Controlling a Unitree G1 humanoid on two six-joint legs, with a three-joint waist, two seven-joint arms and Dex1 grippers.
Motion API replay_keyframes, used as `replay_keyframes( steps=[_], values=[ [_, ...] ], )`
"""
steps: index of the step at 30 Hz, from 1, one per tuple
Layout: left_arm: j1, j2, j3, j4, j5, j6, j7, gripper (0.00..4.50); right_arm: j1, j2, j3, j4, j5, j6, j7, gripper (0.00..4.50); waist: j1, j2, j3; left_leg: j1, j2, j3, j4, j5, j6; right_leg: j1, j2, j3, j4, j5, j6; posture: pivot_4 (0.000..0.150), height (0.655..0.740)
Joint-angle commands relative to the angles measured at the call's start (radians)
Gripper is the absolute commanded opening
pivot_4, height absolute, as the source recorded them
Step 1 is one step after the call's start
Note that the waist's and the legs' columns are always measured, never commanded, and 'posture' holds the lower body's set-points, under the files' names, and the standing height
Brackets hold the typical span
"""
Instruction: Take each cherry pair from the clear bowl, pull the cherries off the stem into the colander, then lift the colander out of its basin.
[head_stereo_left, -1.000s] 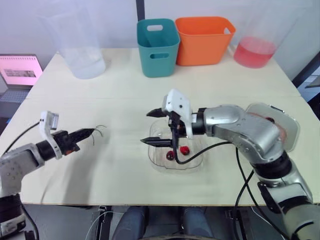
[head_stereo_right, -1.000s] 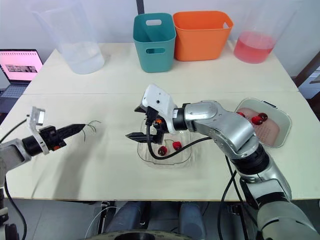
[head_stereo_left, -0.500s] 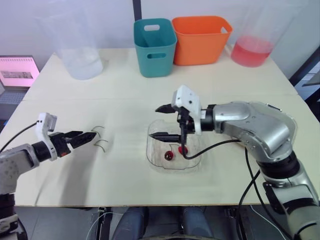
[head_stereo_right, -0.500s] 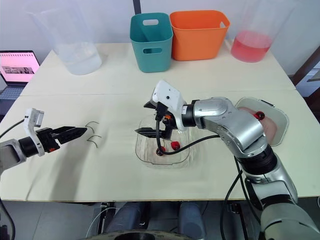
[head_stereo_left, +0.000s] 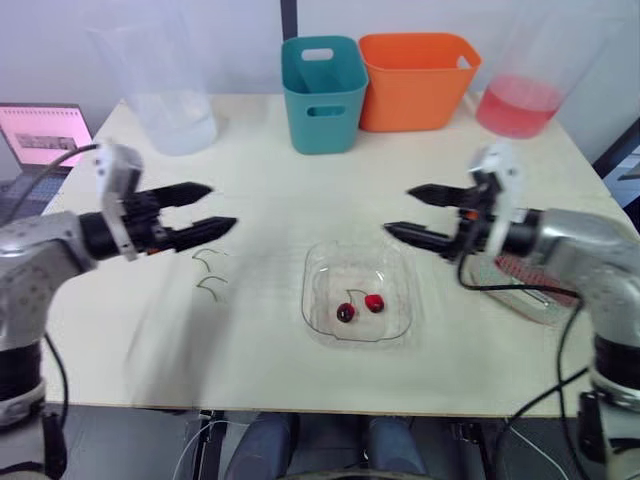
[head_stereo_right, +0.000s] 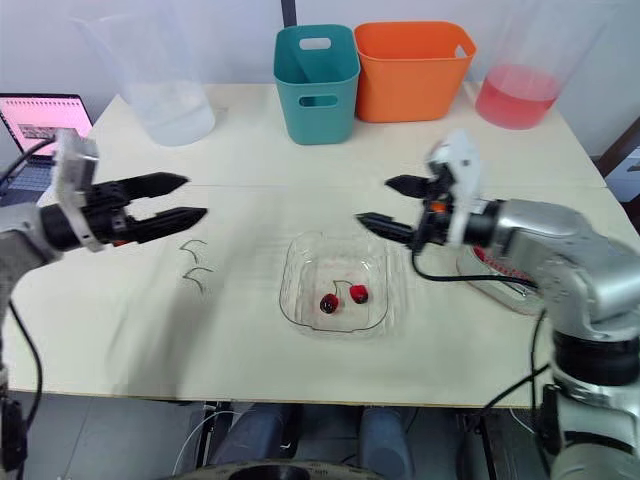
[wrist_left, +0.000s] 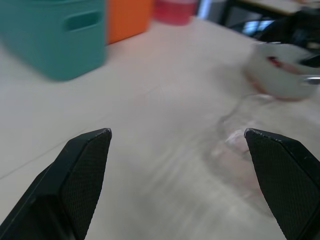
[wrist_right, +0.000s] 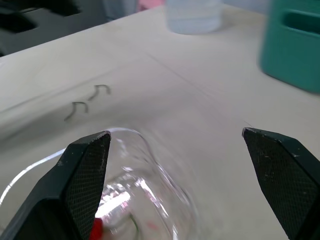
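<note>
While one cherry pair (head_stereo_left: 360, 303) lies in the clear bowl (head_stereo_left: 314, 300) front-centre on the beige table (head_stereo_left: 260, 360), left gripper (head_stereo_left: 222, 205) and right gripper (head_stereo_left: 398, 209) hang wide open, empty, either side. Two bare stems (head_stereo_left: 208, 270) lie left of the bowl. Teal bin (head_stereo_left: 320, 93), orange bin (head_stereo_left: 418, 80) and jugs at back. Colander (head_stereo_left: 535, 300) mostly hidden behind right arm.

Teal bin (head_stereo_left: 320, 95) on pale table (head_stereo_left: 250, 170), orange bin (head_stereo_left: 418, 80) just right of it, clear water jug (head_stereo_left: 165, 100) well left, pink-liquid container (head_stereo_left: 525, 90) farther right, laptop (head_stereo_left: 45, 135) far left.
</note>
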Motion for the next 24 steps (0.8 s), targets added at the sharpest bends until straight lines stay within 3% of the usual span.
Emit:
replay_keyframes(
  steps=[1,7,11,15,22,24],
  values=[
    [-0.010,0.014,-0.037,-0.061,-0.017,0.001,-0.021,4.46,0.033,-0.074,-0.092,-0.055,0.051,0.022,0.020,4.50,-0.012,0.000,0.000,0.001,0.001,0.001,0.000,0.000,0.000,0.000,0.000,0.000,0.000,0.000,0.000,0.150,0.7400],
    [-0.030,0.052,-0.098,-0.050,0.046,-0.049,-0.055,4.46,-0.006,-0.205,-0.048,-0.045,0.046,0.091,0.000,4.50,-0.029,0.002,0.000,0.002,0.002,0.002,-0.001,-0.001,0.001,-0.001,0.002,0.000,0.003,0.000,0.000,0.150,0.7400],
    [-0.038,0.132,-0.167,-0.121,0.060,-0.023,-0.123,4.46,-0.239,-0.258,0.076,-0.021,0.166,0.265,0.061,4.50,-0.028,0.004,0.002,0.001,0.002,0.003,0.000,-0.001,0.001,-0.001,0.002,0.001,0.002,0.000,0.000,0.150,0.7400],
    [-0.034,0.176,-0.188,-0.174,0.051,-0.024,-0.168,4.46,-0.444,-0.324,0.439,-0.137,0.017,0.223,0.166,4.50,-0.027,0.004,0.002,0.001,0.002,0.002,-0.003,-0.001,0.002,-0.001,0.001,-0.001,-0.002,0.000,0.000,0.150,0.7400],
    [0.040,0.173,-0.215,-0.236,0.072,-0.053,-0.167,4.46,-0.556,-0.237,0.777,-0.157,-0.114,0.223,0.236,4.50,-0.025,0.003,0.002,0.000,0.001,0.002,-0.002,-0.001,0.002,-0.001,0.001,0.000,-0.002,0.000,0.000,0.150,0.7400],
    [0.044,0.160,-0.215,-0.253,0.065,-0.046,-0.149,4.50,-0.564,-0.199,0.832,-0.131,-0.164,0.206,0.227,3.94,-0.024,0.003,0.002,0.000,0.001,0.002,-0.002,-0.001,0.002,-0.001,0.001,0.000,-0.001,0.000,0.000,0.150,0.7400]
  ],
)
